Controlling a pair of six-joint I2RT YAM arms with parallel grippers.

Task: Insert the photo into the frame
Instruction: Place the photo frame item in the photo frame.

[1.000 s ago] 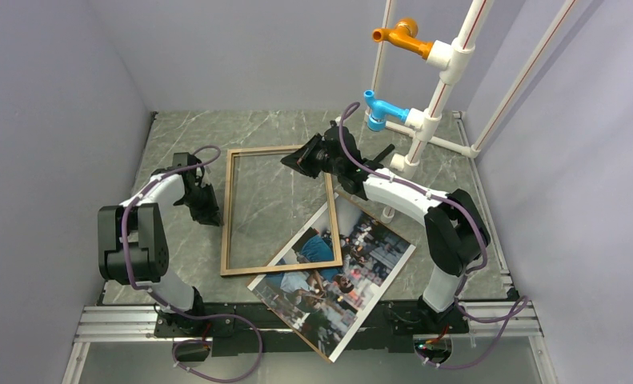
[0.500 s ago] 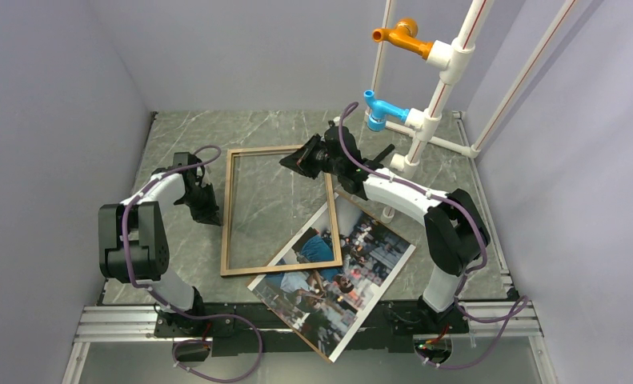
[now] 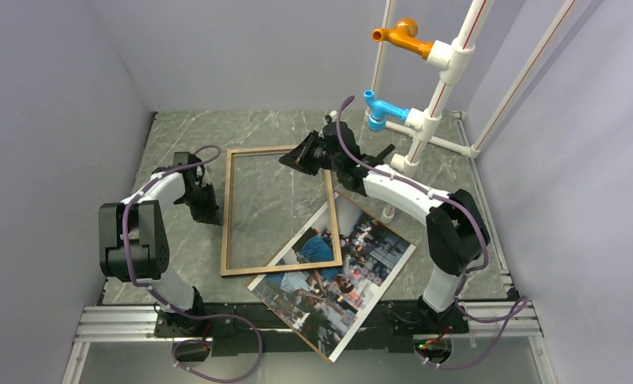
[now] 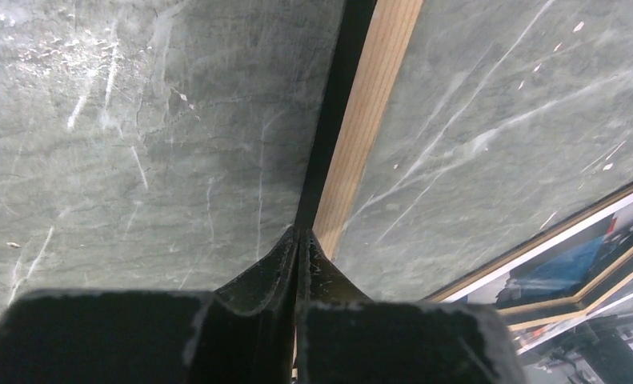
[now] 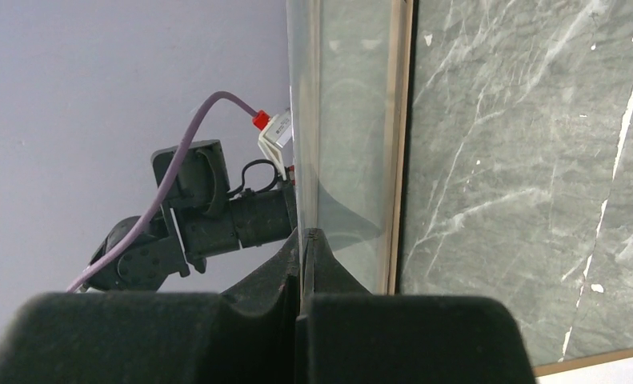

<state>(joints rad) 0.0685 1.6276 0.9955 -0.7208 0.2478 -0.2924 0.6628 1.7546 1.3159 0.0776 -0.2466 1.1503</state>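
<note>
The frame (image 3: 229, 212) lies flat on the table with its brown wood back up; its left rail shows in the left wrist view (image 4: 369, 120). The photo (image 3: 337, 272) lies picture side up at the front right, partly under the frame's near right corner. My right gripper (image 3: 297, 158) is at the frame's far right corner. In the right wrist view it (image 5: 303, 234) is shut on a thin clear pane (image 5: 353, 120) beside a wood rail (image 5: 402, 120). My left gripper (image 3: 209, 216) is shut and empty, its tips (image 4: 297, 234) against the left rail's black outer edge.
A white pipe rack (image 3: 437, 104) with an orange and a blue fitting stands at the back right. Grey walls close in the left, back and right. A thin brown edge (image 3: 377, 218) shows along the photo's far side. The photo's near corner overhangs the table's front edge.
My right gripper has shifted slightly up at the frame's corner. The left arm, the frame and the photo have not moved.
</note>
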